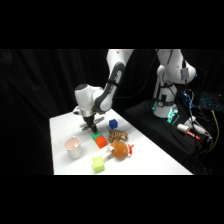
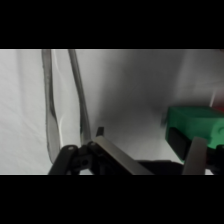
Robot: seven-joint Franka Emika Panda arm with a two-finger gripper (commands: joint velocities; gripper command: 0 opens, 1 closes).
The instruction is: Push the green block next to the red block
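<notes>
The green block (image 1: pixel 96 135) is a small mid-green cube on the white table (image 1: pixel 150 160), touching or nearly touching the red block (image 1: pixel 102 142) on its near right. My gripper (image 1: pixel 90 128) is low over the table, just behind and left of the green block. In the wrist view the gripper (image 2: pixel 149 137) is open, and the green block (image 2: pixel 196 125) lies at the right by the right finger (image 2: pixel 196 156). A sliver of the red block (image 2: pixel 218 103) shows at the right edge beyond it.
Metal tongs (image 2: pixel 65 100) lie on the table left of the gripper. A blue cube (image 1: pixel 113 123), a striped tiger toy (image 1: pixel 118 135) and a round brownish-orange toy (image 1: pixel 120 149) sit to the right. A white cup (image 1: pixel 73 147) and a yellow-green block (image 1: pixel 98 164) stand nearer the front.
</notes>
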